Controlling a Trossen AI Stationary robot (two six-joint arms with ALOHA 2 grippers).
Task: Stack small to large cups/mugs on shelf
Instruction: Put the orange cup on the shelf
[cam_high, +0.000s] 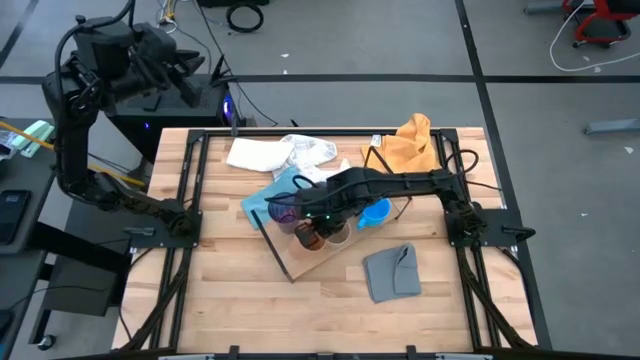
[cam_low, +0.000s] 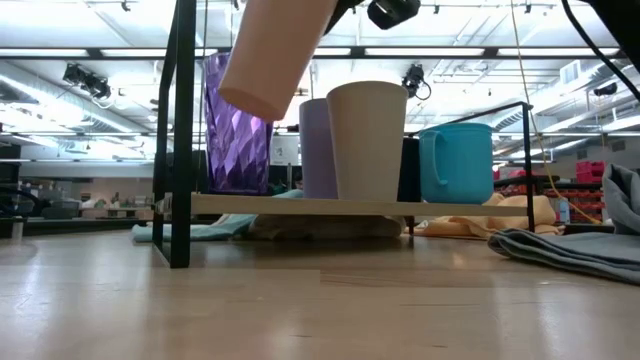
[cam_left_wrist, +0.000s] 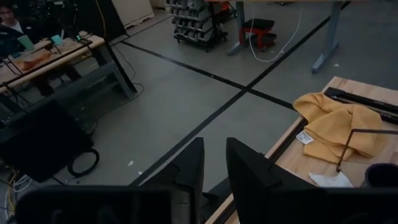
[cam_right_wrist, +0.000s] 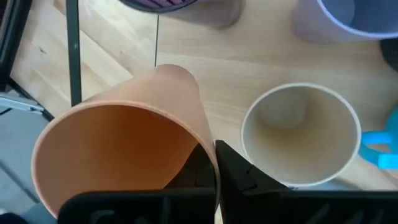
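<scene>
Pale wood shelf; right hand clamped on tilted, smooth orange cup beside beige cup.

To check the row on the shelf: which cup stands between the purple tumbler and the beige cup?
In the low view, the lavender cup stands between the purple tumbler and the beige cup.

Right arm's stretched way out across the middle of the tabletop, wrist angled down, its tool pinched shut on the rim of the orange cup. Left arm's folded up off the back-left corner, tool looks slightly parted, hard to say.
</scene>
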